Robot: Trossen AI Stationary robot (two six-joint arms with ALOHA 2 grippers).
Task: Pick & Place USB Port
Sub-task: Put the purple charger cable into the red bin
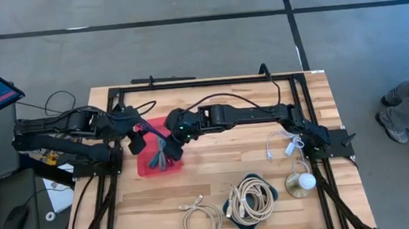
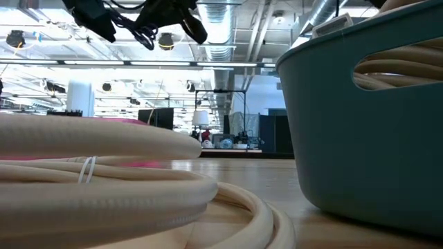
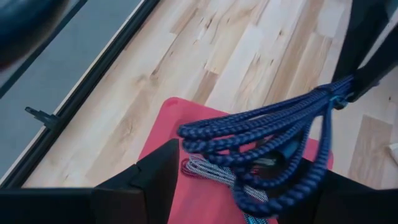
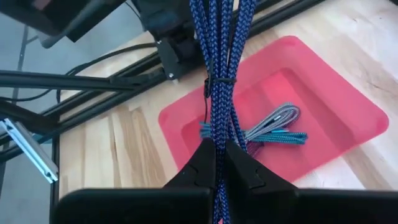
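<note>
A blue braided cable bundle (image 1: 154, 129) (image 4: 217, 62) hangs in the air above a red tray (image 1: 150, 166) (image 4: 336, 106) at the table's left middle. My right gripper (image 1: 174, 142) (image 4: 219, 155) reaches in from the right and is shut on the bundle. My left gripper (image 1: 137, 142) (image 3: 249, 177) stands open just left of it. The bundle's looped end (image 3: 267, 193) lies between the left fingers; whether it touches them I cannot tell. A grey cable and a teal cable (image 4: 273, 127) lie in the tray. My right gripper pinches the blue bundle's several strands (image 4: 217, 134) between its two fingers, just short of a small tie around the bundle (image 4: 208, 81). The fingers slant down from the table's right side. The bundle runs on past them toward the left gripper, lifted above the tray.
Near the front edge lie a cream cable coil (image 1: 200, 221) and a teal basket of cream cables (image 1: 251, 198). A white cable (image 1: 280, 146) and a round white thing (image 1: 301, 184) sit at the right. A black frame (image 1: 202, 82) edges the table. A person's legs (image 1: 408, 106) show at the right.
</note>
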